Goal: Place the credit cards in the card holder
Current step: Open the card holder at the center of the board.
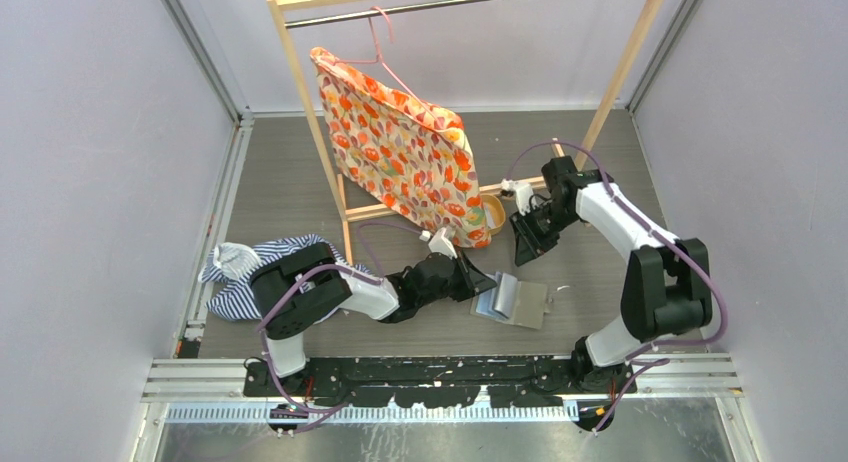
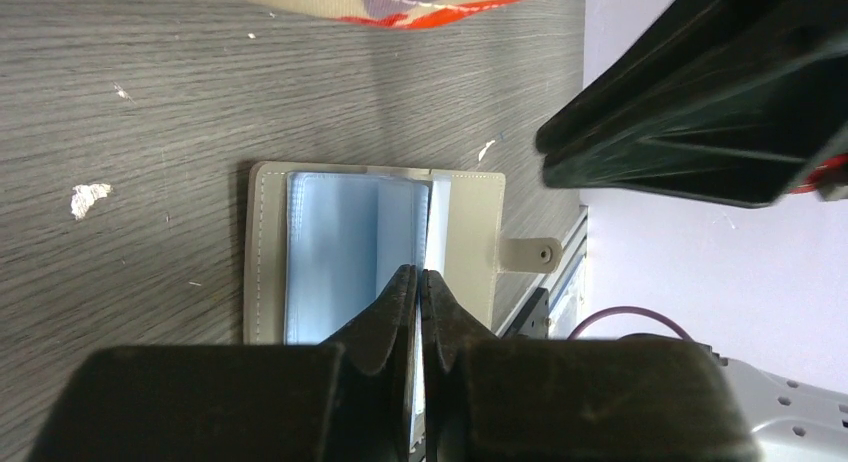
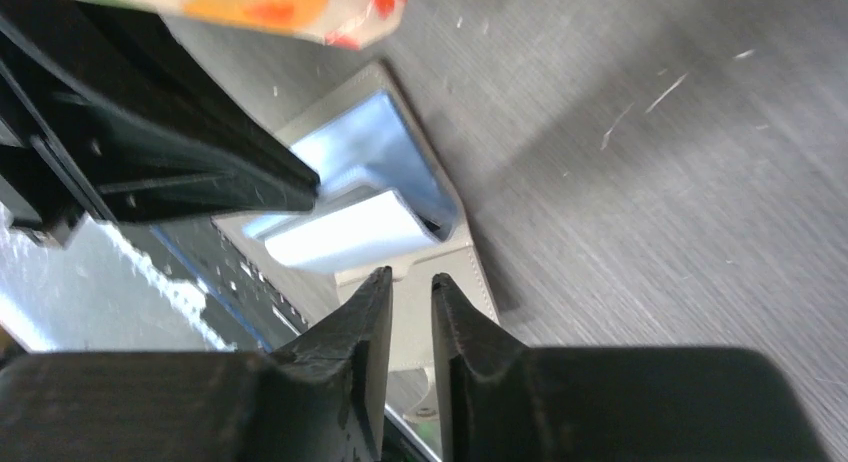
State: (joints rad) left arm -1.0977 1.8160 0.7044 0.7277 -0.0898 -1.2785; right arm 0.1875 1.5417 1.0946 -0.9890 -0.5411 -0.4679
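The card holder (image 1: 525, 304) lies open on the table, taupe cover (image 2: 465, 242) down and pale blue sleeves (image 2: 330, 252) up. My left gripper (image 1: 488, 282) comes in from the left. Its jaws (image 2: 418, 272) are shut on the thin edge of one sleeve, which stands lifted off the stack (image 3: 350, 232). My right gripper (image 1: 521, 255) hangs just behind and above the holder (image 3: 468, 278). That gripper (image 3: 410, 275) has its jaws a little apart with nothing between them. No credit cards show plainly. The whitish sheet in the lifted sleeve may be one; I cannot tell.
A wooden clothes rack (image 1: 300, 92) stands behind, with a floral cloth (image 1: 400, 152) on a pink hanger. An oval wooden tray (image 1: 492, 214) sits half hidden at the cloth's lower corner. A striped cloth (image 1: 240, 272) lies at the left. The metal rail (image 1: 450, 377) runs along the near edge.
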